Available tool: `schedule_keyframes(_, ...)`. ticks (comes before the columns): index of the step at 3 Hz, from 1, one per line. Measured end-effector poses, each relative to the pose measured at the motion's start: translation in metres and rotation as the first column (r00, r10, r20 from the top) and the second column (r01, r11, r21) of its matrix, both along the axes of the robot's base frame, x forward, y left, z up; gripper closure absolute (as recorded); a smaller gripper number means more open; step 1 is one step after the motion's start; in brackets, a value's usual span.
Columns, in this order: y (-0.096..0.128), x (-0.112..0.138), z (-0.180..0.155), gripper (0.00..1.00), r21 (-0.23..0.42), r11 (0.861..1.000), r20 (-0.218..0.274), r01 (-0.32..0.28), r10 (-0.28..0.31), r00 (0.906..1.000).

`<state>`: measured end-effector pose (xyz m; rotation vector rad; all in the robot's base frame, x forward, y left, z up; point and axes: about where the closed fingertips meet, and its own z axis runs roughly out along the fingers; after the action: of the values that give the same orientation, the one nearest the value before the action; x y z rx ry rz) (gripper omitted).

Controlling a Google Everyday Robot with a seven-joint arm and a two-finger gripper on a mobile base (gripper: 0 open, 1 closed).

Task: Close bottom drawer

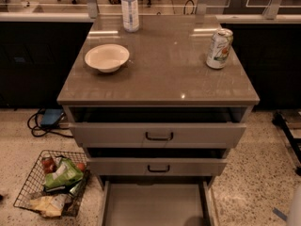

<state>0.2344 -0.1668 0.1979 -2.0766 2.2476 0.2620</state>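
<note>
The bottom drawer (pixel 155 204) of the grey-beige cabinet stands pulled far out toward me. Its plain grey tray shows, empty, and its front and handle are cut off by the lower edge of the view. The middle drawer (pixel 157 167) and the top drawer (pixel 159 135) above it are each a little open, with dark bar handles. My gripper is out of view. A dim dark patch (pixel 194 220) lies on the tray at the bottom edge.
On the cabinet top (pixel 160 79) stand a white bowl (pixel 106 57), a water bottle (pixel 130 8) and a soda can (pixel 219 48). A wire basket (pixel 54 182) of snacks sits on the floor at the left. A pale shape (pixel 296 206) shows at the lower right edge.
</note>
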Motion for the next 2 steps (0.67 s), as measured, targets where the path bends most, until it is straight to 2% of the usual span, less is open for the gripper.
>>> schedule_keyframes(1,0.018,0.010,-0.043,1.00,0.058,0.998,-0.005,-0.025,0.026,0.9997)
schedule_keyframes(2,0.036,0.021,-0.064,1.00,0.087,0.995,0.011,-0.054,0.053,0.9985)
